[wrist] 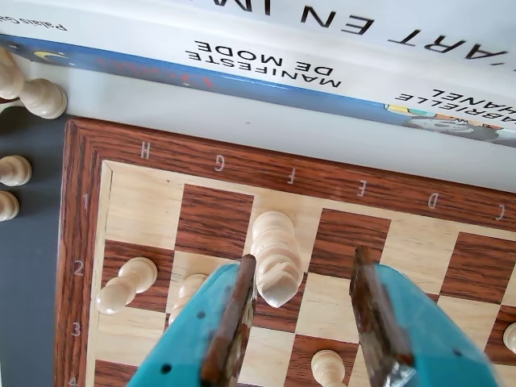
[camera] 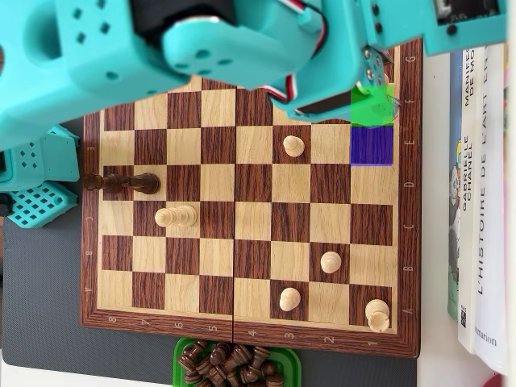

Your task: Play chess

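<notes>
In the wrist view the hand (wrist: 302, 302) hangs spread over the chessboard (wrist: 242, 165), gripping nothing. A tall white piece (wrist: 274, 254) lies just beside its left finger (wrist: 234, 318), long axis pointing away toward the books (wrist: 266, 68); it may be leaning. The overhead view hides that piece under the arm but shows green (camera: 372, 105) and blue (camera: 371, 145) marked squares.
</notes>
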Robot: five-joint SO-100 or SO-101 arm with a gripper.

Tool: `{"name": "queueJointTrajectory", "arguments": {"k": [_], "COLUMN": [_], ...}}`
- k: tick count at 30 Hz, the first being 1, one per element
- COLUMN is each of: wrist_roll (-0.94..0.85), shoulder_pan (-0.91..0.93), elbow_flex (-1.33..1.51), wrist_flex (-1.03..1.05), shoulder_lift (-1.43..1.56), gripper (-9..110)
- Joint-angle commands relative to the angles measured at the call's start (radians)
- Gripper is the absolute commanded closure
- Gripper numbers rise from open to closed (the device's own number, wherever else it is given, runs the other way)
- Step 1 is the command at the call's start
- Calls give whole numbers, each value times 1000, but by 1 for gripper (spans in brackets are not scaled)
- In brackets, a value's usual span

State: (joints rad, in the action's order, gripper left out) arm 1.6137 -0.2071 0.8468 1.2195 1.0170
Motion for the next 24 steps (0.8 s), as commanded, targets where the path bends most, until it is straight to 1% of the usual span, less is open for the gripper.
{"name": "queueJointTrajectory", "arguments": {"k": [1, 7, 10, 18, 24], "wrist_roll": [3, 3, 3, 5, 5], "shoulder_pan": [-2, -8, -8, 17, 67], "elbow_flex": [-14, -6, 46, 221, 423], "wrist_flex": [-9, 0, -11, -15, -81], "shoulder_lift": [66, 120, 181, 379, 568], "gripper": [84, 84, 84, 84, 84]}}
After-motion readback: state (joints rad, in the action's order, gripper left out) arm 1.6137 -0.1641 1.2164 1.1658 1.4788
